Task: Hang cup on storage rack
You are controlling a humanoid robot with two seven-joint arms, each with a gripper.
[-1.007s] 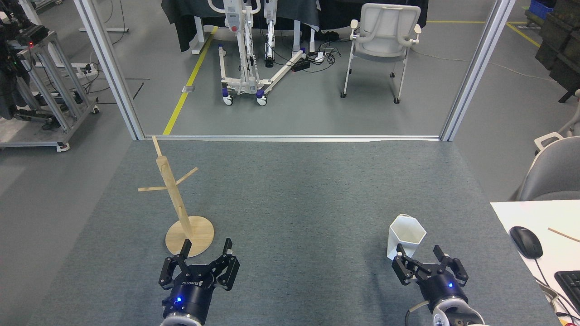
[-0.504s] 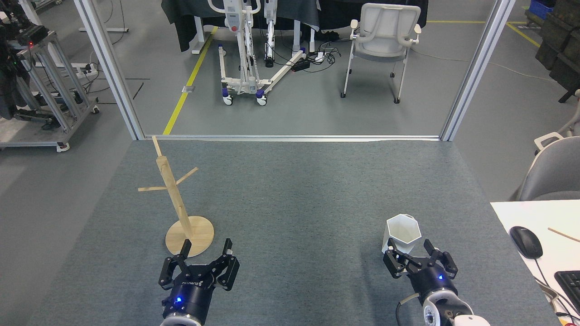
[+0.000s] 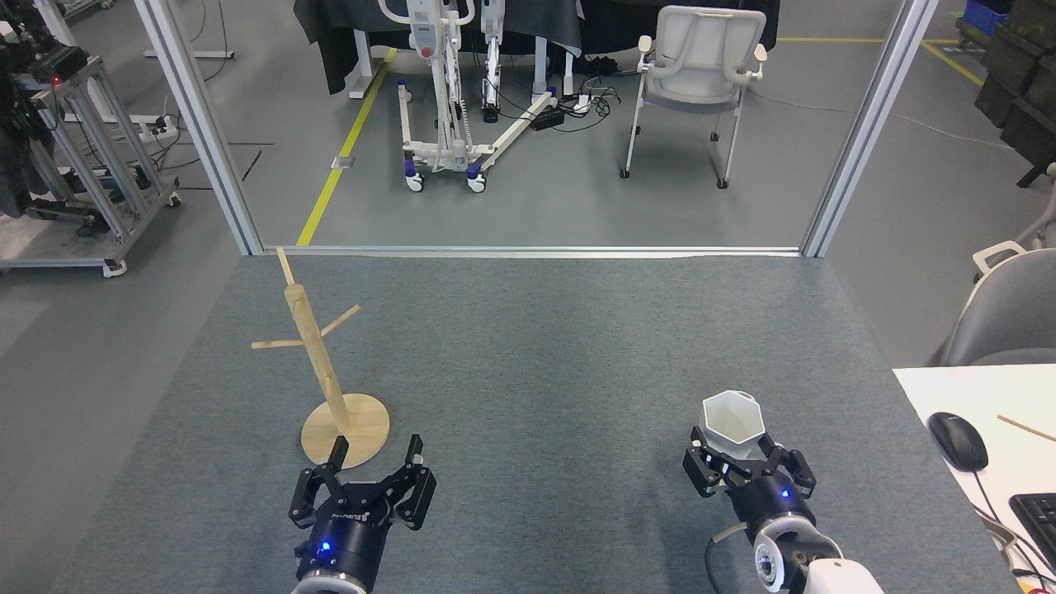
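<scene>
- Right now the grey carpeted worktop [image 3: 528,371] spreads in front of me, with a white side desk [image 3: 982,429] at its right edge carrying a black computer mouse [image 3: 957,440].
- On the left of the worktop stands the light wooden storage rack [image 3: 318,363], a mug tree with a round disc base, an upright post and thin angled pegs, none of them bearing anything.
- Near the front right stands the white matte faceted cup [image 3: 730,421] with its hexagonal rim facing up, well apart from the rack.
- My left claw [image 3: 375,470] hovers just in front of the rack's base, its fingers spread and empty.
- My right claw [image 3: 747,464] sits at the cup's near side, fingers on either side of its lower part; I cannot tell whether they grip it.
</scene>
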